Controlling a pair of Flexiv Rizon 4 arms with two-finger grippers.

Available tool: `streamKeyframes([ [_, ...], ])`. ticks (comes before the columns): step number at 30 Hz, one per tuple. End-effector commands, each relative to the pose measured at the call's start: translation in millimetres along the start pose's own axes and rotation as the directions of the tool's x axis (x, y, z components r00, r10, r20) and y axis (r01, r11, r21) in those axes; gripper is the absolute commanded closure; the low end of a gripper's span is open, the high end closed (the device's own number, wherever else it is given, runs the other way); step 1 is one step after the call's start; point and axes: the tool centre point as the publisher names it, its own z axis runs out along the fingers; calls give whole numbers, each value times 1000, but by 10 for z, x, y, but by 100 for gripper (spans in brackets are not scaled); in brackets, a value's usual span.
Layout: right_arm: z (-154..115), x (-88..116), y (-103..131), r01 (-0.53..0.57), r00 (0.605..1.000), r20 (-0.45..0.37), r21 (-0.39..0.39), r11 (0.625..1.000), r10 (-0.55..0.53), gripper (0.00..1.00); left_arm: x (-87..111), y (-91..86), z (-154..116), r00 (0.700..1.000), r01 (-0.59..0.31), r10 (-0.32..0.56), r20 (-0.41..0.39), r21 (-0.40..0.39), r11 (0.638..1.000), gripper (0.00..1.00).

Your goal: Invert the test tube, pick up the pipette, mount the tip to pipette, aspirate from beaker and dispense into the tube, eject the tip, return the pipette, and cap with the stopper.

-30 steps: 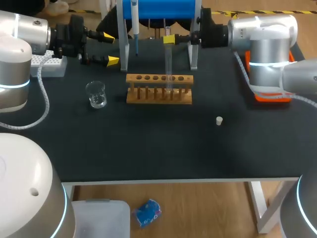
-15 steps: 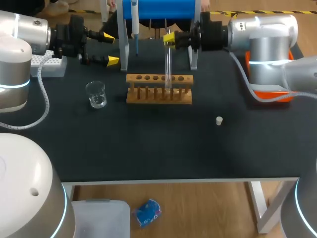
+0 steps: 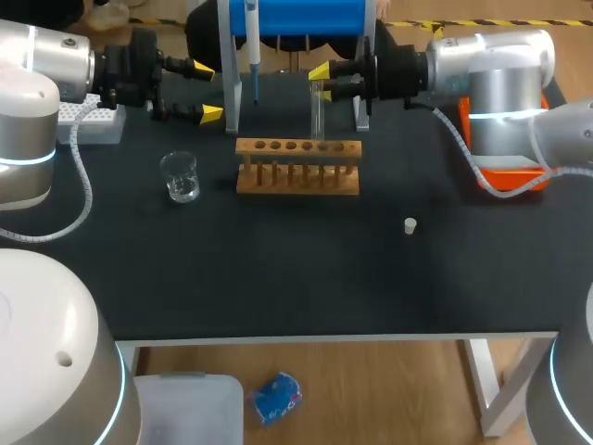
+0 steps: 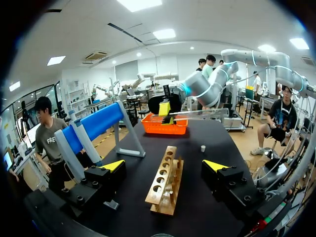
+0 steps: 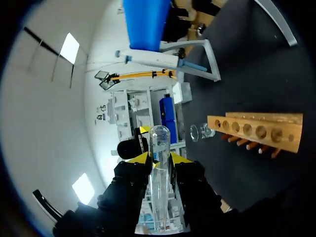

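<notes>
The right gripper [image 3: 321, 82] is clamping the test tube [image 3: 318, 116] roughly level over the wooden rack [image 3: 297, 167] in the upper middle of the frame. The left gripper [image 3: 206, 91] is hanging in the upper left with its fingers spread wide, above the beaker [image 3: 180, 176] sitting on the surface [image 3: 296, 269].

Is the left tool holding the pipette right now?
No, the pipette hangs on the blue stand, while the left tool stands open and empty.

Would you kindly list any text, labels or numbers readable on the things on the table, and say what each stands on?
None can be read.
Test tube in the right gripper: any marks too blurred to read.
Wooden rack, beaker, stopper: no print shows.
</notes>
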Motion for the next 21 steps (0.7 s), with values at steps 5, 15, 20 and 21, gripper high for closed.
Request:
streamKeyframes([
  [5,-31,-12,25,51,998,23,6,999,-51,100,-2,-6,-7,1000,1,-1,-2,-2,1000,0],
  [15,-39,-27,25,56,998,19,-5,998,-56,100,-2,-6,-7,1000,1,-1,-2,-2,1000,0],
  [20,-39,-27,25,56,998,19,-5,998,-56,100,-2,-6,-7,1000,1,-1,-2,-2,1000,0],
  [21,-39,-27,25,56,998,19,-5,998,-56,100,-2,-6,-7,1000,1,-1,-2,-2,1000,0],
])
